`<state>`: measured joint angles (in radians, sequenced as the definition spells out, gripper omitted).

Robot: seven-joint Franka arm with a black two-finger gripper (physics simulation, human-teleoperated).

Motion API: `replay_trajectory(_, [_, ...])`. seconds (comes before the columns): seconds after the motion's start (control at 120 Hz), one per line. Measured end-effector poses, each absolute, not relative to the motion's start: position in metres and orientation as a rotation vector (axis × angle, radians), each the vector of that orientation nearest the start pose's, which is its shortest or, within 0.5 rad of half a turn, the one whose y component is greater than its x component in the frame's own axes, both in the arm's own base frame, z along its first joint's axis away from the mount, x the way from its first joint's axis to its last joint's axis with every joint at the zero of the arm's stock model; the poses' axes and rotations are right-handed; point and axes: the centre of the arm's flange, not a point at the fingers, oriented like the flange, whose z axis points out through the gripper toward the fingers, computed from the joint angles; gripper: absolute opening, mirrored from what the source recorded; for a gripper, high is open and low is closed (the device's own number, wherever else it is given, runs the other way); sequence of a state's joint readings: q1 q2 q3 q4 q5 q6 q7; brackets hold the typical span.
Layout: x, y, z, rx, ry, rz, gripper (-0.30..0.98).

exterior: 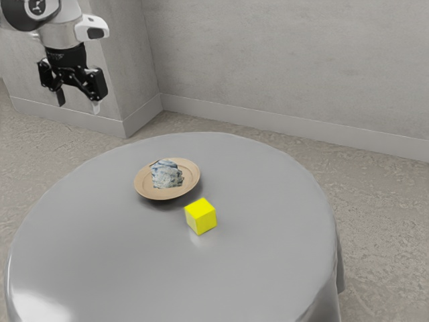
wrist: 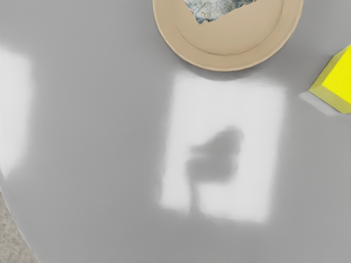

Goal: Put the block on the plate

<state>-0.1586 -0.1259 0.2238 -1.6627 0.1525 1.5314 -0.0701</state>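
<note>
High at the exterior view's upper left, my gripper [exterior: 78,107] hangs open, its two fingers well apart with nothing between them. The yellow block [exterior: 201,216] rests on the grey table, beside the tan plate [exterior: 144,187] and apart from it. In the wrist view the block [wrist: 338,83] is partly cut off by the picture's border, and so is the plate [wrist: 219,59].
A blue and white crumpled or rock-like object [exterior: 166,176] sits on the plate, also seen in the wrist view as a patterned piece [wrist: 216,7]. The round grey table [exterior: 268,268] has a cloth-like edge; a concrete wall stands behind it.
</note>
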Motion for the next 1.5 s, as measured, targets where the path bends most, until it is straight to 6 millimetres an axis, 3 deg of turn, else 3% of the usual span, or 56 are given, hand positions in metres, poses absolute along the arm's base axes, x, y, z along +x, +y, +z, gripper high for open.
replay_trajectory(0.233, [0.518, 0.049, 0.630, -3.000, -0.218, 0.049, 0.69])
replay_trajectory(0.367, [0.541, 0.038, 0.583, -2.985, -0.199, 0.154, 0.69])
replay_trajectory(0.542, [0.545, 0.007, 0.510, -2.995, -0.119, 0.237, 0.69])
replay_trajectory(0.683, [0.552, -0.022, 0.460, -3.038, -0.074, 0.289, 0.69])
replay_trajectory(0.817, [0.556, -0.068, 0.420, -3.044, 0.035, 0.314, 0.69])
replay_trajectory(0.875, [0.561, -0.079, 0.404, -3.045, 0.066, 0.311, 0.69])
replay_trajectory(1.108, [0.595, -0.086, 0.359, -3.082, 0.155, 0.268, 0.69])
replay_trajectory(1.317, [0.624, -0.083, 0.341, -3.101, 0.299, 0.187, 0.69])
replay_trajectory(1.5, [0.636, -0.083, 0.319, -3.107, 0.442, 0.179, 0.69])
